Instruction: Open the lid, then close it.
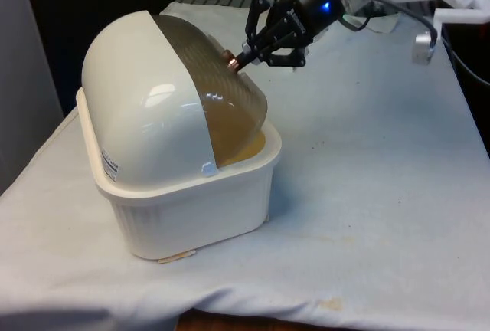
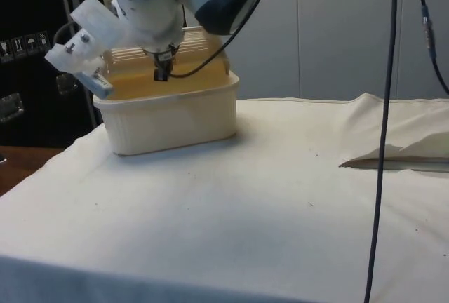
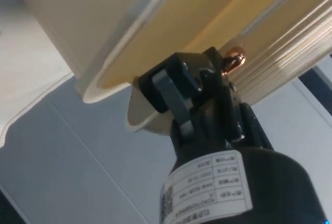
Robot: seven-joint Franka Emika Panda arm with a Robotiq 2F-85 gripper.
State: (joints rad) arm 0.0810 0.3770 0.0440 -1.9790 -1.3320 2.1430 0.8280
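A white bread box (image 1: 191,208) stands at the front view's left, with a domed white shell (image 1: 138,93) and a translucent amber roll lid (image 1: 210,86). The lid's lower edge hangs a little above the base rim, leaving a yellowish gap. A copper knob (image 1: 228,58) sits on the lid. My black gripper (image 1: 243,60) reaches down to it, fingers together on the knob. In the wrist view the knob (image 3: 234,60) pokes out past the gripper (image 3: 210,73) against the ribbed lid (image 3: 282,29). From the side, the gripper (image 2: 162,73) hangs over the box (image 2: 175,113).
The white cloth (image 1: 375,178) spreads wide at the front view's right of the box. In the side view a fold of cloth (image 2: 396,156) lies at the far right and a black cable (image 2: 382,120) hangs down in front.
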